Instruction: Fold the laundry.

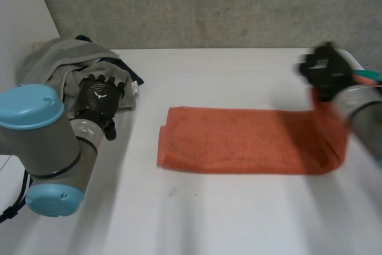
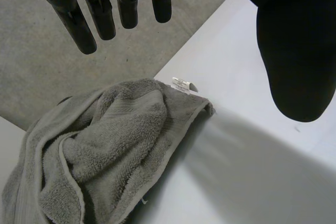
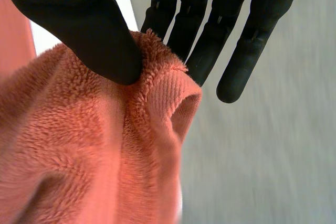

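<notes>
- The left arm [image 1: 42, 141] is nearest; its left hand [image 1: 100, 97] hangs relaxed over a crumpled grey towel [image 2: 105, 145].
- The right hand [image 1: 325, 70] pinches the raised end of the orange towel [image 1: 239, 141] lying across the table [image 1: 209, 219].

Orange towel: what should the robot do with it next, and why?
Probably carry the pinched end across to the flat end. The right hand pinches one end of the orange towel, raised above the table, while the rest lies flat; laying it over would fold the towel in half.
</notes>
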Robot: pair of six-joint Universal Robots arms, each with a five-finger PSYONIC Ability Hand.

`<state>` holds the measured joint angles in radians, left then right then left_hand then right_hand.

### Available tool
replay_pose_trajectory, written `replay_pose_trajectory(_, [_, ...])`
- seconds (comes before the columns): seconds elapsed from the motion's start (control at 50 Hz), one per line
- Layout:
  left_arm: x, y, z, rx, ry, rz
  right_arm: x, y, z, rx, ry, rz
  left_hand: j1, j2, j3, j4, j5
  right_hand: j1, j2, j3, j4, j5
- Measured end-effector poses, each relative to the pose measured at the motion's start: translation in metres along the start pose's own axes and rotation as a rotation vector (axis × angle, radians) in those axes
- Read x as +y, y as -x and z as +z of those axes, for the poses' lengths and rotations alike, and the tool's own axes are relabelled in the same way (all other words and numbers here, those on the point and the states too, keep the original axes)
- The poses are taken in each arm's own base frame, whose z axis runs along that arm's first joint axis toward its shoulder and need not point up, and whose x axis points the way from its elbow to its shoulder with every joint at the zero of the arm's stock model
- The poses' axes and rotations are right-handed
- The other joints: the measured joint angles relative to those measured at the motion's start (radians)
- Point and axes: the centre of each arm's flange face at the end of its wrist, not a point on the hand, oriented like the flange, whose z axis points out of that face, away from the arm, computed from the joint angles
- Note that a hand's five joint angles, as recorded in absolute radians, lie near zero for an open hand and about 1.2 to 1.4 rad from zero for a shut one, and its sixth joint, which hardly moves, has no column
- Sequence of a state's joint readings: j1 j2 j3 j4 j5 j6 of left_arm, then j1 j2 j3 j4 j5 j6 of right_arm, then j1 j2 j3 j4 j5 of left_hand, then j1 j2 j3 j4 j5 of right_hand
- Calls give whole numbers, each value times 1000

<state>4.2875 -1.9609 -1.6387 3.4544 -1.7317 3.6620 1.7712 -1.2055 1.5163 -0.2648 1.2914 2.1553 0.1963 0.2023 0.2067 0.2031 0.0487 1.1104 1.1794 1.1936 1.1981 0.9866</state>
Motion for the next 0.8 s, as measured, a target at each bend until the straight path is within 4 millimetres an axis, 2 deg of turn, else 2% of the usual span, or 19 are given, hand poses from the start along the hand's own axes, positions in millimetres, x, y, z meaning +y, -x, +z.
replay_pose_trajectory(0.02, [0,0,-1,0,0,0,-15,11,-1,-21,-50,-6,0,0,0,0,0,0,0,0,0,0])
replay_pose_trajectory(0.06, [-1,1,-4,0,-1,0,-55,48,-7,-94,-197,-21,0,0,0,0,0,0,0,0,0,0])
replay_pose_trajectory(0.12, [-1,1,-6,0,-1,-1,-86,89,-16,-176,-321,-36,0,0,0,0,0,0,0,0,1,0])
replay_pose_trajectory(0.14, [-1,1,-6,0,-1,-1,-86,89,-16,-176,-321,-36,0,0,0,0,0,0,0,0,1,0])
replay_pose_trajectory(0.16, [-1,2,-7,0,-1,-1,-103,120,-24,-238,-397,-49,0,0,0,0,0,0,0,0,1,0])
replay_pose_trajectory(0.18, [-1,2,-7,0,-1,-1,-109,137,-29,-271,-433,-58,0,0,0,0,0,0,0,0,1,0])
replay_pose_trajectory(0.24, [-1,1,-7,1,-1,0,-117,178,-42,-354,-491,-88,0,0,0,0,0,0,0,0,1,0])
replay_pose_trajectory(0.26, [-1,1,-7,1,-1,0,-118,183,-44,-364,-496,-94,0,0,0,0,0,0,0,-1,0,0])
replay_pose_trajectory(0.3, [-2,1,-8,3,-3,0,-116,203,-51,-402,-503,-120,0,0,0,0,0,-132,-185,-191,-194,-150])
replay_pose_trajectory(0.34, [-3,0,-7,4,-8,0,-114,210,-54,-414,-486,-132,0,0,0,0,0,-464,-525,-502,-506,-491])
replay_pose_trajectory(0.38, [-5,-1,-7,5,-15,0,-111,210,-56,-411,-459,-124,0,0,0,0,0,-757,-807,-800,-807,-797])
replay_pose_trajectory(0.44, [-10,-1,-6,4,-30,-1,-110,200,-56,-390,-427,-94,0,0,0,0,0,-876,-946,-952,-958,-928])
replay_pose_trajectory(0.52, [-25,-8,-7,16,-81,-3,-99,147,-48,-289,-323,66,0,0,0,0,0,-884,-966,-985,-990,-940])
replay_pose_trajectory(0.58, [-37,-16,-10,36,-122,-4,-77,113,-47,-250,-214,220,0,0,0,0,0,-884,-966,-985,-990,-940])
replay_pose_trajectory(0.66, [-46,-25,-13,58,-150,-3,-57,101,-51,-256,-115,321,0,0,0,0,0,-884,-966,-985,-990,-940])
replay_pose_trajectory(0.68, [-50,-32,-16,76,-165,-2,-38,97,-56,-274,-22,384,0,0,0,0,0,-884,-966,-985,-990,-940])
replay_pose_trajectory(0.74, [-53,-43,-19,100,-180,1,-13,95,-60,-290,90,422,0,0,0,0,0,-871,-952,-969,-973,-926])
replay_pose_trajectory(0.78, [-54,-48,-21,112,-187,2,5,95,-61,-293,160,418,0,0,0,0,0,-757,-837,-851,-856,-811])
replay_pose_trajectory(0.8, [-54,-51,-22,118,-190,3,15,95,-61,-294,192,407,0,0,0,0,0,-621,-689,-703,-709,-681])
